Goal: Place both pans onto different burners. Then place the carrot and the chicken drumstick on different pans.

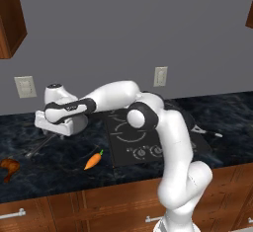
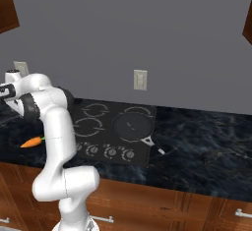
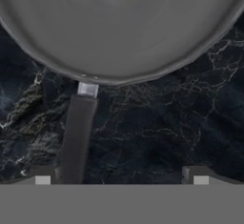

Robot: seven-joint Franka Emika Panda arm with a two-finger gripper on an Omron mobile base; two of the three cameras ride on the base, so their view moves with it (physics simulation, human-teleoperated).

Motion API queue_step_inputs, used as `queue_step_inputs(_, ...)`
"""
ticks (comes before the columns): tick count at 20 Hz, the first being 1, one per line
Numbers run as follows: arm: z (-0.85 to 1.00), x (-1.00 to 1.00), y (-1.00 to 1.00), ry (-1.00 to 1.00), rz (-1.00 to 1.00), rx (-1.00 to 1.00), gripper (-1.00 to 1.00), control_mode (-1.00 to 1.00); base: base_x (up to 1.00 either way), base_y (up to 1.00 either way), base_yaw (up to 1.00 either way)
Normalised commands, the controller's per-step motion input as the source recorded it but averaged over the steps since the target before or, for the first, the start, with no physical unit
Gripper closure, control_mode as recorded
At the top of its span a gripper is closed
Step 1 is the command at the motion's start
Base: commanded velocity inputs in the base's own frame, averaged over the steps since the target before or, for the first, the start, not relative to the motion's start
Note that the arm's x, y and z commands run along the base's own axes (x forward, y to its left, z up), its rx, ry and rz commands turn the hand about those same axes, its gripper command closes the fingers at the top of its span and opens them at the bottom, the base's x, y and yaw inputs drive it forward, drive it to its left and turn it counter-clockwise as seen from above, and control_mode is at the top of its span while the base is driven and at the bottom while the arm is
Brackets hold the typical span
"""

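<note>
Gripper [image 3: 121, 175] wide open above a pan's handle [image 3: 76, 137] on the counter [image 3: 157, 123]; another pan [image 2: 130, 125] sits on the cooktop [image 2: 98, 122]

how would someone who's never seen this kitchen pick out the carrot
Start at the black cooktop set into the dark marble counter. On the counter just off its knob-side corner, towards the robot's left, lies the carrot: small, bright orange, tapered, with a short green top. The drumstick farther left is glossy reddish-brown instead.
</note>
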Motion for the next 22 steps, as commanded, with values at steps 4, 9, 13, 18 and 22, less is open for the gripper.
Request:
queue_step_inputs(4,-0.05,0.0,0.23,0.07,0.0,0.0,-1.0,-1.0,0.0,0.0,0.0)
queue_step_inputs(9,-0.08,0.0,0.18,0.06,0.0,0.0,-1.0,-1.0,0.0,0.0,0.0)
queue_step_inputs(13,-0.15,0.0,0.16,0.03,0.0,0.0,-1.0,-1.0,0.0,0.0,0.0)
queue_step_inputs(18,-0.14,0.02,0.13,0.01,0.0,0.0,-1.0,-1.0,0.0,0.0,0.0)
queue_step_inputs(22,-0.11,0.05,0.12,0.01,0.0,0.0,-1.0,-1.0,0.0,0.0,0.0)
